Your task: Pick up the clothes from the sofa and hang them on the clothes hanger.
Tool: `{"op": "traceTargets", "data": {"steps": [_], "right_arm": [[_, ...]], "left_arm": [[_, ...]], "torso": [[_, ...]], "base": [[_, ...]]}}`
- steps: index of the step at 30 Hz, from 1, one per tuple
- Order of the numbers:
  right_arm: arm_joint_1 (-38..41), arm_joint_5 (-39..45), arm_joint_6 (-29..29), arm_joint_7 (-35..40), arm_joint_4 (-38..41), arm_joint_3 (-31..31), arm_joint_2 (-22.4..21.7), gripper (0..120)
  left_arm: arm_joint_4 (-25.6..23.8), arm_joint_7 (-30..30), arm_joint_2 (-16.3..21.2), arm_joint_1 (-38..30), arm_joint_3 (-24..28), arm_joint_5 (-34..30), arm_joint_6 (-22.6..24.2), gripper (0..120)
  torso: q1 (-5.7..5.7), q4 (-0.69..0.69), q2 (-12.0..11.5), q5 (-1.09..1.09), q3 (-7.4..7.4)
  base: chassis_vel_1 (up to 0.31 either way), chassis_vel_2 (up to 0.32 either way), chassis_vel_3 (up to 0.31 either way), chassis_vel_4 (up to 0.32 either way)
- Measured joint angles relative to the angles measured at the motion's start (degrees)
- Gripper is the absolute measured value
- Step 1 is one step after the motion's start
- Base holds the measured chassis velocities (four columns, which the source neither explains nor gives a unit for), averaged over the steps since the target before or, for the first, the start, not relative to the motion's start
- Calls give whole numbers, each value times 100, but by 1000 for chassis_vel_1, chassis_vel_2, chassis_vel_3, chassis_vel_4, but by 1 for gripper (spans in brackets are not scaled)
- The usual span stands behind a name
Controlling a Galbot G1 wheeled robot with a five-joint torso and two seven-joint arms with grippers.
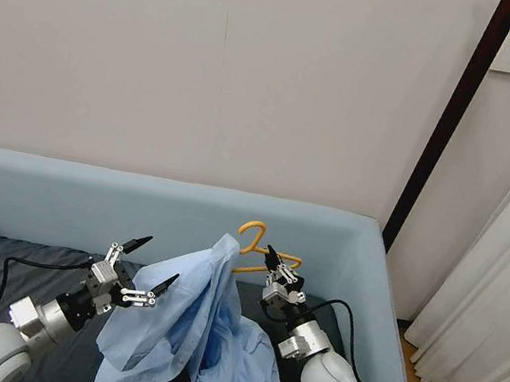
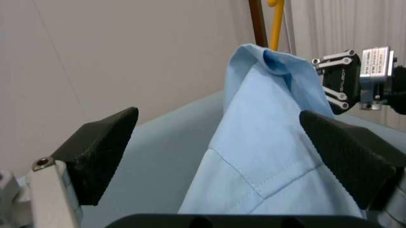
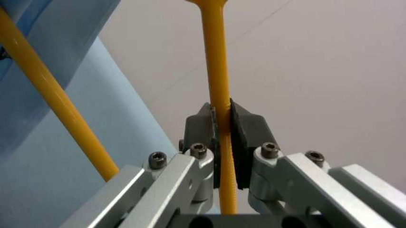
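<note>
blue shirt apparently on yellow hanger

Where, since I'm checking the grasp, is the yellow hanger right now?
In the head view the yellow hanger is right of centre before the sofa backrest, clamped in the right gripper, with the blue shirt draped at its left end.
</note>
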Motion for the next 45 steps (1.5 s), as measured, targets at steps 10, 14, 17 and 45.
{"op": "traceTargets", "data": {"steps": [10, 14, 17, 45], "right_arm": [[-2, -141, 68, -6, -64, -37, 0, 5], [0, -251, 79, -5, -81, -44, 42, 5], [4, -363, 99, -6, -79, -13, 55, 5], [130, -430, 223, -26, -5, -193, 184, 5]], "left_arm": [[-79, -14, -253, 47, 44, -133, 39, 93], [-53, -18, -208, -48, 149, -403, 239, 89], [-27, 49, -102, -86, 220, -591, 398, 89], [1, -482, 50, -153, 561, 212, 1033, 15]], "torso": [[0, 0, 0, 0, 0], [0, 0, 0, -1, 0], [0, 0, 0, 0, 0], [0, 0, 0, 0, 0]], "base": [[0, 0, 0, 0], [0, 0, 0, 0], [0, 0, 0, 0], [0, 0, 0, 0]]}}
